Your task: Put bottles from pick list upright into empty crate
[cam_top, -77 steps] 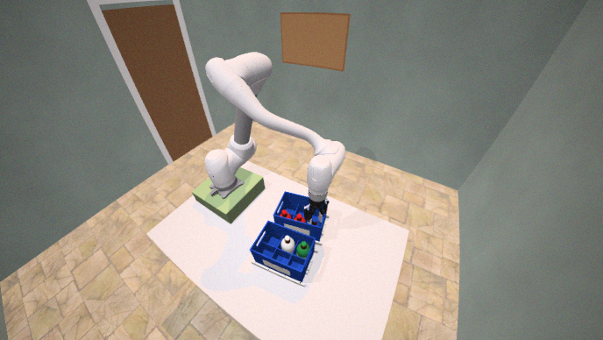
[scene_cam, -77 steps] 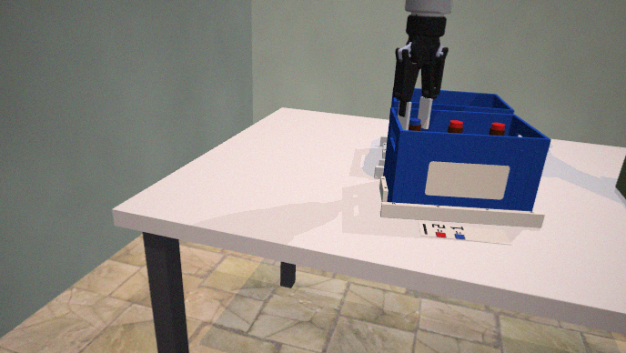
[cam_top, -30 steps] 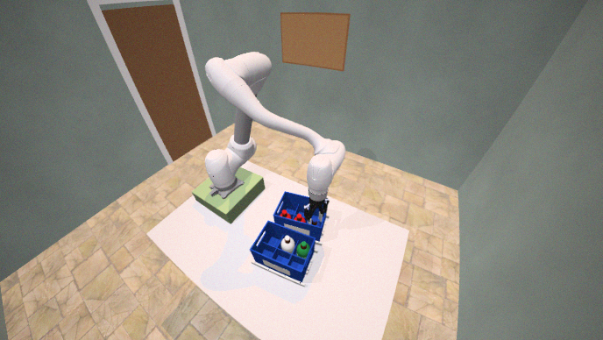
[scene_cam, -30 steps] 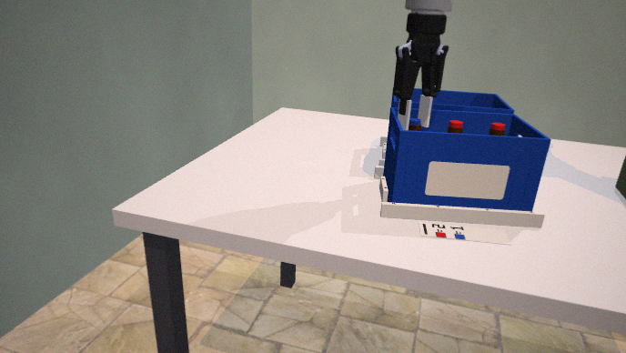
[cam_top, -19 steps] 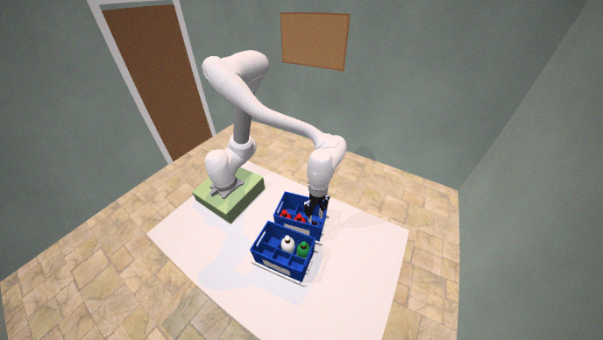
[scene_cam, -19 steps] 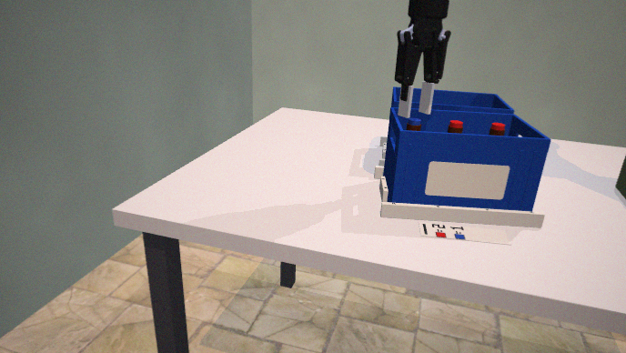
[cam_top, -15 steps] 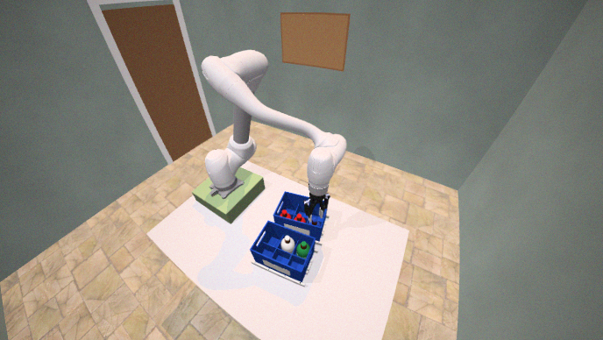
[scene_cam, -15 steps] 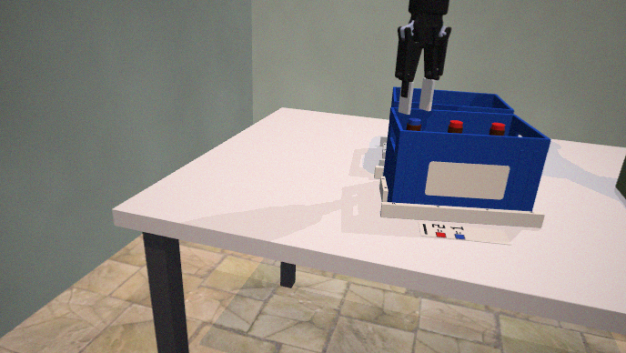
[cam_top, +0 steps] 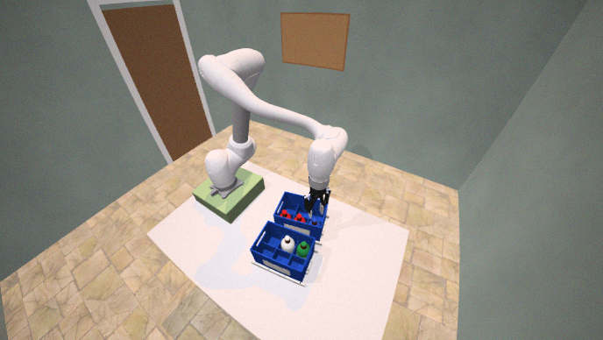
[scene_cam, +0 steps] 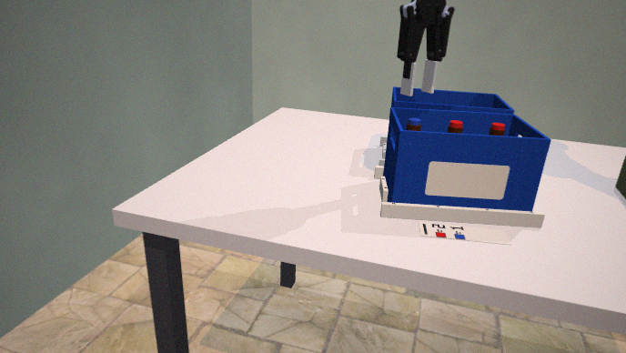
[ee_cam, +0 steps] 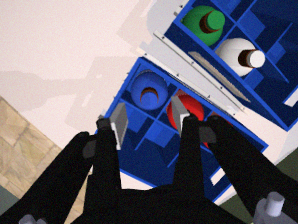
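The blue crate [scene_cam: 464,166] beside the pick list holds three upright brown bottles: one with a blue cap [scene_cam: 414,124] and two with red caps [scene_cam: 456,126] [scene_cam: 497,128]. The pick list [scene_cam: 459,232] lies in front of it and shows a black bar, then 2 red, then 1 blue. My gripper [scene_cam: 419,88] hangs above the blue-capped bottle, clear of it, with its fingers part open and nothing between them. In the wrist view the gripper [ee_cam: 149,119] points down at the blue bottle [ee_cam: 149,91], with a red bottle [ee_cam: 188,111] next to it.
The other blue crate [cam_top: 284,251] holds a white bottle [cam_top: 287,244] and a green bottle [cam_top: 302,249], both upright. Both crates sit level in white rails on the white table. The arm's green base block [cam_top: 229,194] stands beside them.
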Controlling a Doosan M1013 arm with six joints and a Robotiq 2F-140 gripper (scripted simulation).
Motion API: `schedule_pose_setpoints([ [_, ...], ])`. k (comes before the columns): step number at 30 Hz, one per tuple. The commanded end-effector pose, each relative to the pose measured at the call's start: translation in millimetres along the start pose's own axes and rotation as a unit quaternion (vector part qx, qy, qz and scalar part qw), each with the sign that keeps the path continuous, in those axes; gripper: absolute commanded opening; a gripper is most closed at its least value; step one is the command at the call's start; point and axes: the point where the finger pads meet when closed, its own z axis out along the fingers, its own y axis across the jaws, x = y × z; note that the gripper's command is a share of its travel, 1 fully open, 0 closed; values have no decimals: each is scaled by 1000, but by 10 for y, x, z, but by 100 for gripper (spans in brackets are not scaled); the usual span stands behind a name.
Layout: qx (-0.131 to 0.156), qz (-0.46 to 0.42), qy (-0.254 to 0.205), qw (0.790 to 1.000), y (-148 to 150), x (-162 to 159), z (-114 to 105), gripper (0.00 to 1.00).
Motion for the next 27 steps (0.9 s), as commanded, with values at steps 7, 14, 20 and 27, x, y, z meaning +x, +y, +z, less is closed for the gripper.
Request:
schedule_pose_setpoints([
  [7,0,0,0,1000,0,0,-69,38],
  [14,0,0,0,1000,0,0,-69,38],
  [20,0,0,0,1000,0,0,-69,38],
  [27,0,0,0,1000,0,0,-69,38],
])
